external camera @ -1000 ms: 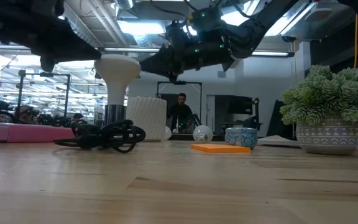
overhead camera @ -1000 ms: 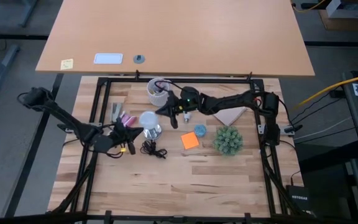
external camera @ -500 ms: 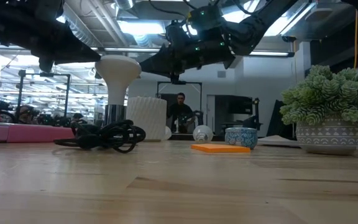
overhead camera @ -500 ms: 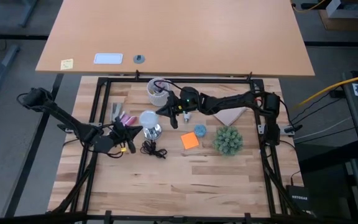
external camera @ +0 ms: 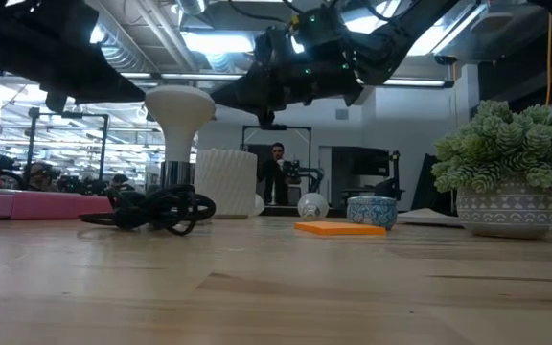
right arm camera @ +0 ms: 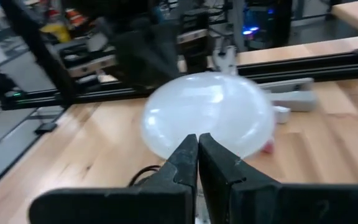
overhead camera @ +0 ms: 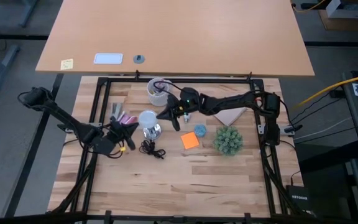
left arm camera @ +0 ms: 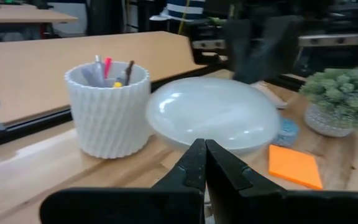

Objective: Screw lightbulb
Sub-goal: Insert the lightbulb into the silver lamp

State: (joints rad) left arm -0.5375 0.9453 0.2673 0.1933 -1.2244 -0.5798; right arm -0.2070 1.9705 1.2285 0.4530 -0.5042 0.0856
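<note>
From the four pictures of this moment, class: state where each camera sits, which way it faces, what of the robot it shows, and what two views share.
High view: above the table, facing straight down; both arms, lightbulb upright in its socket between them.
Low view: at table-top height, facing level across; arms overhead, potted plant at right.
Left wrist view: on the left arm, facing forward; left gripper, jaws shut, before the bulb and pen cup.
Right wrist view: on the right arm; right gripper, jaws shut.
Shared: both wrist views face the bulb.

Robotics lab, open hall with exposed ceiling ducts (external camera: 132, 53), strip lights, distant workstations, a person (external camera: 277, 172)
</note>
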